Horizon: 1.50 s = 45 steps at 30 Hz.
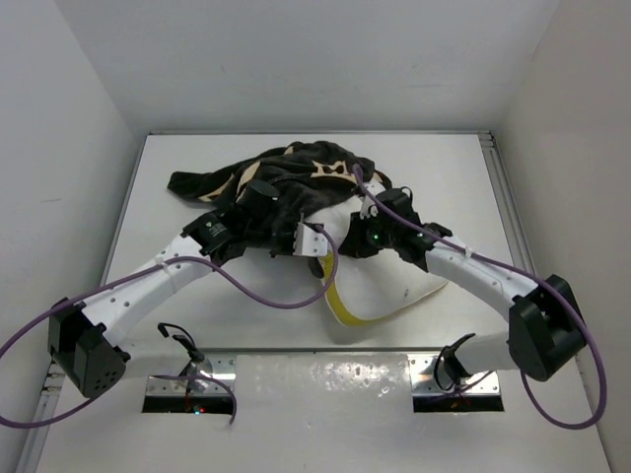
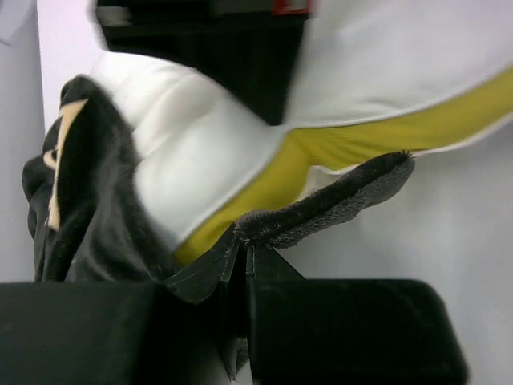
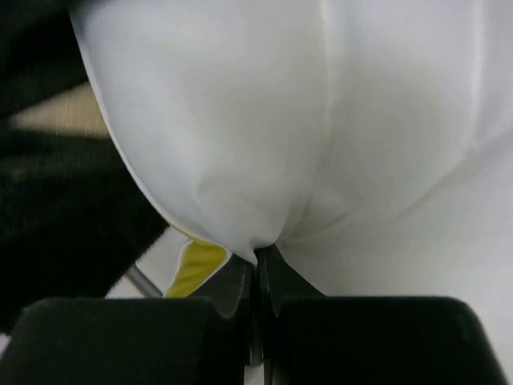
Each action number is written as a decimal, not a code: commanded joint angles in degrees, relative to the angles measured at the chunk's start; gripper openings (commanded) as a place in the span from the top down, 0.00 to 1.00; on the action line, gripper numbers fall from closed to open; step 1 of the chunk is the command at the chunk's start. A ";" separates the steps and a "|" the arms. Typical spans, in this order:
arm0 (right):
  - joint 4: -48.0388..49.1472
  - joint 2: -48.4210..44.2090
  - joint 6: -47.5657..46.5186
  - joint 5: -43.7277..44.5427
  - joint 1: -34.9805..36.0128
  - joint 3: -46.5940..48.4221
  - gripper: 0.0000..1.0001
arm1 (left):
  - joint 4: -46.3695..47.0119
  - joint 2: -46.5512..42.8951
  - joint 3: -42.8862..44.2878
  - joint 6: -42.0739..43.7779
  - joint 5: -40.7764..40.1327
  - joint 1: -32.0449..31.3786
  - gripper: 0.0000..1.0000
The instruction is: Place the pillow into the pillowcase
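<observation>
The pillowcase (image 1: 286, 187) lies bunched at upper centre of the tabletop (image 1: 463, 177), its hem pinched tight in the left hand (image 2: 244, 255); the right hand (image 3: 258, 258), nearer the pillow (image 1: 389, 281), is clamped on its white cover; the pillow pokes out toward lower centre, seemingly partly inside.

white table (image 1: 449, 168) bears pillow (image 1: 394, 286), pillowcase (image 1: 286, 187)
</observation>
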 commanded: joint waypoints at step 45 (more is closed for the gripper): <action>8.41 41.68 -10.25 -17.82 -25.88 39.41 0.01 | 11.93 50.28 45.87 -39.17 -30.88 7.91 0.27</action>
